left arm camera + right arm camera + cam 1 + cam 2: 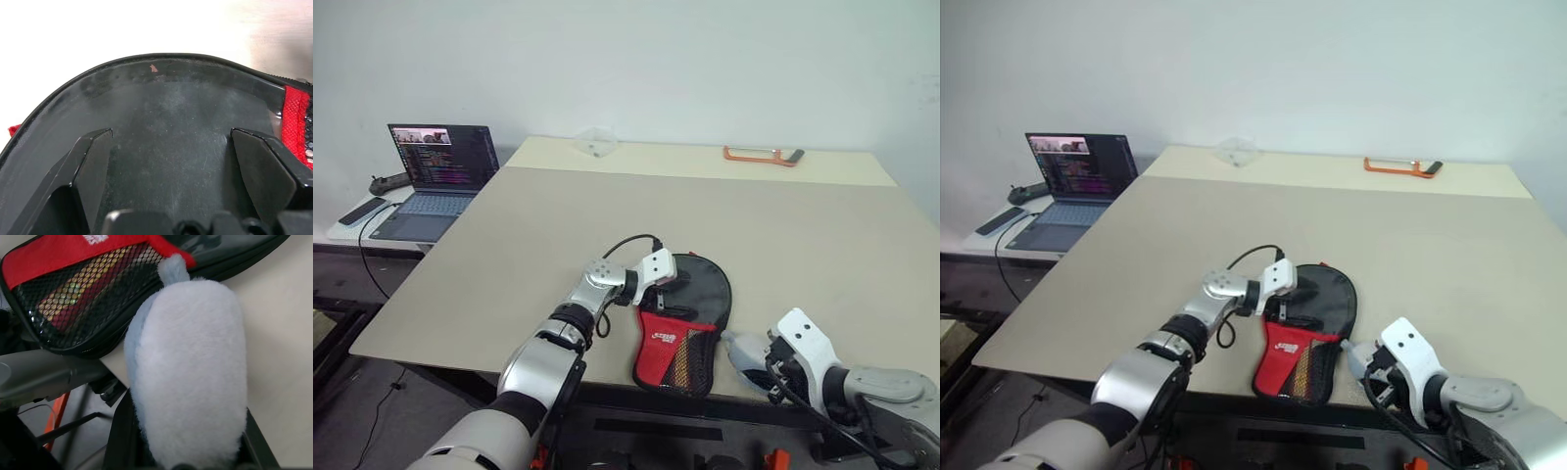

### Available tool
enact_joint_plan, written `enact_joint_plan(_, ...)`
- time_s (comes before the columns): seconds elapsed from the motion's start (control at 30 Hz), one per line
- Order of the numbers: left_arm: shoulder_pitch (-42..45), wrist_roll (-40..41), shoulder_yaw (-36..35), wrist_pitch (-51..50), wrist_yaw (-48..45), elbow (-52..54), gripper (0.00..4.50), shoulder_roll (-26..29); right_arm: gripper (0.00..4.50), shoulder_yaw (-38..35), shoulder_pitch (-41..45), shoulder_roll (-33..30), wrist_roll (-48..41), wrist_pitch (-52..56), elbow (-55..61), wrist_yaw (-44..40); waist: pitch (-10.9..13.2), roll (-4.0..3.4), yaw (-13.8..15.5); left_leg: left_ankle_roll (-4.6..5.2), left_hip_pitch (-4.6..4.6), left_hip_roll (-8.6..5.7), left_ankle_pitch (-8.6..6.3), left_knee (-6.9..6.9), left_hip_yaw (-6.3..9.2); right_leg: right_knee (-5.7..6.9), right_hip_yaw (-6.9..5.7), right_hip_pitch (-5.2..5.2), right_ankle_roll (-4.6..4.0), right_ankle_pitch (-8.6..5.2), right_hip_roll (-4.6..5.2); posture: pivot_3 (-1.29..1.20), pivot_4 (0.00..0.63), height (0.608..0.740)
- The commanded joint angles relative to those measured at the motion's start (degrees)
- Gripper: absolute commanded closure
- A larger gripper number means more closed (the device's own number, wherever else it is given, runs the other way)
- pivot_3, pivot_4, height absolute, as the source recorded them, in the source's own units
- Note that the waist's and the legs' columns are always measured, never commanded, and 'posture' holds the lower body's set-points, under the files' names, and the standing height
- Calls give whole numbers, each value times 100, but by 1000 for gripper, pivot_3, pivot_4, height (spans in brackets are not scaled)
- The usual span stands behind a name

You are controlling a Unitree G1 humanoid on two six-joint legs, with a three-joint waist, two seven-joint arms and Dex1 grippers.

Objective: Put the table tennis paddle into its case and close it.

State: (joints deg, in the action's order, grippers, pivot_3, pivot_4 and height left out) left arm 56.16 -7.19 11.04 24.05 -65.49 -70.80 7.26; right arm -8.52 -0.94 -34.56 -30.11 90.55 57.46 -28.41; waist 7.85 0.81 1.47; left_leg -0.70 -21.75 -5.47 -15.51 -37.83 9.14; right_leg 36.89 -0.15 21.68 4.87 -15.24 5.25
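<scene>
Pinning the case (690, 318) flat, the left gripper (674, 284) has fingers spread wide, empty, while the right gripper (1378, 377) squeezes a fuzzy pale-blue thing (188, 367).

The case (690, 313) is black with a red panel (667, 338) bearing small white lettering and a black mesh pocket (88, 293), through which red and yellowish stripes show; the desk (607, 215) is beige; a pale blue-grey fluffy pad (190, 377) covers the right fingers; the left fingers (93, 166) are black; an orange-framed tool (762, 154) lies far back.
</scene>
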Motion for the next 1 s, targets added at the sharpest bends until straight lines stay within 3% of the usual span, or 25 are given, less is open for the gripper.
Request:
enact_joint_plan(0.03,-248,-551,408,-226,132,-437,294,-21,3832,26,-214,-130,-820,186,254,-5,-2,-3,2,0,0,-1,0,0,2,0,-3,-5,1,-1,2,0,150,740)
enact_joint_plan(0.27,-207,-594,426,-267,186,-467,294,-108,3836,-379,-523,-425,-2306,-43,254,305,-3,1,-5,1,1,-4,-1,-1,18,-5,-24,-34,5,-3,6,0,150,740)
enact_joint_plan(0.5,-125,-713,451,-310,265,-493,294,-229,3839,-185,-1093,-606,-3552,-691,254,1282,-6,6,4,0,21,0,-1,0,20,-4,-32,-39,7,-5,7,0,150,740)
enact_joint_plan(0.77,-18,-801,495,-298,301,-523,294,-349,3840,-3,-1259,-568,-3705,-1245,243,2334,-6,14,1,1,19,-1,-2,2,20,-7,-30,-39,9,-5,8,0,150,740)
enact_joint_plan(1.0,-36,-763,419,-263,396,-514,294,-330,1511,-709,-1060,-1460,-4755,-1729,36,2422,-1,22,2,1,19,0,-2,1,21,-8,-34,-50,9,-6,7,0,150,740)
